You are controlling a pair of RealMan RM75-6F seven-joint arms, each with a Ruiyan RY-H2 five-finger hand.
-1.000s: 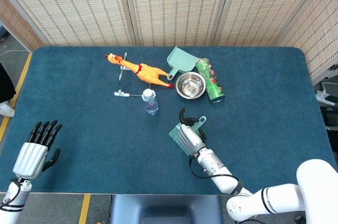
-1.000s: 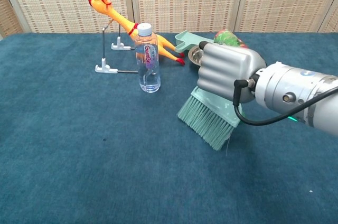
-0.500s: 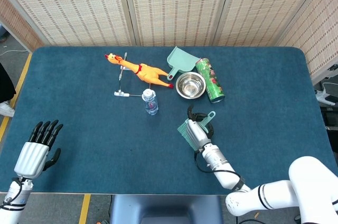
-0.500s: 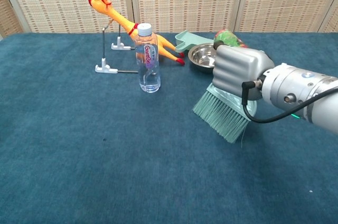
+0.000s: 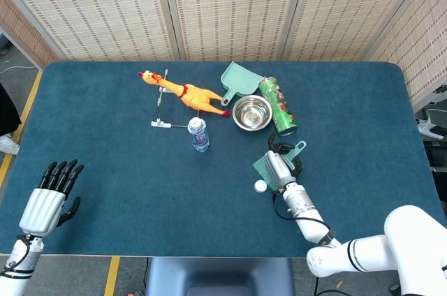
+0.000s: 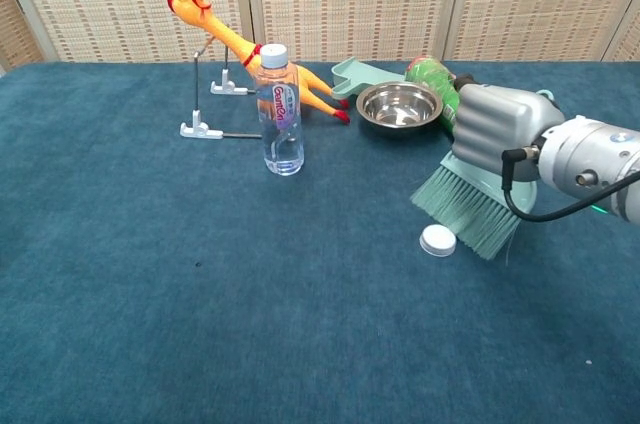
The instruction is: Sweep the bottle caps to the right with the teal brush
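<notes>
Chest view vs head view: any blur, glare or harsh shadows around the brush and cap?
Chest view: sharp, the teal brush bristles and white bottle cap crisp, soft even light, only a faint shadow under the bristles; mild glare inside the steel bowl. Head view: equally even, but the cap is tiny and the right hand hides most of the brush.

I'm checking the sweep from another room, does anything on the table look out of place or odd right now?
One thing: a white bottle cap lies left of the teal brush bristles held by the right hand, so the brush seems to have passed it. The green can lies on its side by the steel bowl.
</notes>
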